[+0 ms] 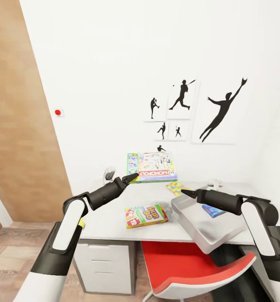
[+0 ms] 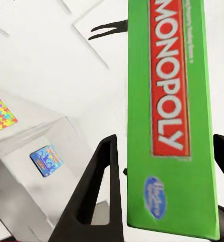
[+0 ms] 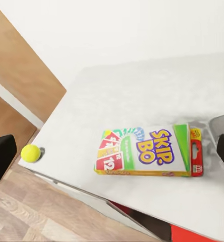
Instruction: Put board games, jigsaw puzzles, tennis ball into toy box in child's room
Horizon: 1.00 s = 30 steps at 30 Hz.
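Monopoly box lifted in your left gripper, toy box waiting to its right.

Your left gripper (image 1: 131, 178) clamps the Monopoly box (image 1: 152, 166) by its green edge, holding it upright above the table (image 1: 110, 218), presumably to swing it over the toy box (image 1: 207, 228), where the small blue game (image 2: 46, 160) already lies. Your right gripper (image 1: 186, 193) hovers just past the tray's far-left edge; I cannot tell its opening. The Skip-Bo box (image 3: 149, 150) lies flat, the tennis ball (image 3: 30, 153) at the table's edge, one jigsaw puzzle (image 1: 176, 187) half hidden.
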Tool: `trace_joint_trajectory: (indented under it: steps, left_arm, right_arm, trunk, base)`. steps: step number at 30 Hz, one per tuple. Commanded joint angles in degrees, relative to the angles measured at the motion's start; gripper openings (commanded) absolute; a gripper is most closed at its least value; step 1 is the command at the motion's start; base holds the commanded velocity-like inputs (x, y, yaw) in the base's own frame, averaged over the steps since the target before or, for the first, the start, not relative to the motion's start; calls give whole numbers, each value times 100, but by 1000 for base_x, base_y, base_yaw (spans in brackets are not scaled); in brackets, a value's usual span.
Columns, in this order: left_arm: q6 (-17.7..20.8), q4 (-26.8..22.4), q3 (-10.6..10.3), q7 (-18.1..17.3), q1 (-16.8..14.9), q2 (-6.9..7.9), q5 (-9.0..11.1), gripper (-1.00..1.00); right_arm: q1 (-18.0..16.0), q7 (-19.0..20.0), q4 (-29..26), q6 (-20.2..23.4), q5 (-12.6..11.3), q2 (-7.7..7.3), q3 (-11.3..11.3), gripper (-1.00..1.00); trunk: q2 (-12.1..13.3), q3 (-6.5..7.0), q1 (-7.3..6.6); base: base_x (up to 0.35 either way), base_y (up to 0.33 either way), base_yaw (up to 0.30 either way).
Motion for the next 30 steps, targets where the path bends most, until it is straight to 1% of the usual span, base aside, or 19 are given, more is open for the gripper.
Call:
trace_joint_trajectory:
  steps: [1, 4, 8, 10, 11, 14, 17, 19, 24, 30]
  left_arm:
    - [23, -8, 7, -31, -5, -2, -22, -100]
    - [23, -24, 7, -38, -3, -2, -20, -100]
    - [23, -37, 7, -43, -2, -2, -18, -100]
    - [-14, 29, -58, -79, 64, 64, -101, -100]
    - [-8, 56, -75, -85, 97, 96, -112, -100]
    - [-8, 56, -75, -85, 194, 194, -112, -100]
    - [-8, 56, -75, -85, 200, 291, -112, -100]
    - [-8, 56, -75, -85, 200, 356, -112, -100]
    - [-8, 56, -75, -85, 200, 504, -112, -100]
    - [-8, 56, -75, -85, 200, 504, -112, -100]
  right_arm:
    - [-8, 58, -1, 23, 55, -2, -6, 100]
    - [-10, 56, -1, 23, 56, -11, -6, 100]
    - [6, 58, -1, 23, 55, -29, -35, 100]
    - [-60, 123, 11, 23, -8, -94, -100, 100]
    - [-93, 156, 9, 23, -40, -126, -133, 100]
    - [-190, 252, 9, 23, -136, -223, -229, 100]
    - [-287, 348, 9, 23, -233, -319, -326, 100]
    - [-290, 388, 9, 23, -298, -322, -386, 100]
    - [-290, 388, 9, 23, -463, -322, -386, 100]
    - [-290, 388, 9, 23, -661, -322, -386, 100]
  trunk:
    - [-11, -7, 5]
    - [-11, 4, 5]
    - [-11, 13, 5]
    - [-11, 13, 5]
    - [-11, 13, 5]
    - [-11, 13, 5]
    - [-11, 13, 5]
    - [-11, 13, 5]
    - [-11, 13, 5]
    - [-11, 13, 5]
  base:
    - [87, 105, -239]
    - [57, 68, -221]
    - [26, 32, -116]
    - [0, 0, 0]
    - [0, 0, 0]
    - [0, 0, 0]
    - [0, 0, 0]
    - [0, 0, 0]
    - [0, 0, 0]
    - [0, 0, 0]
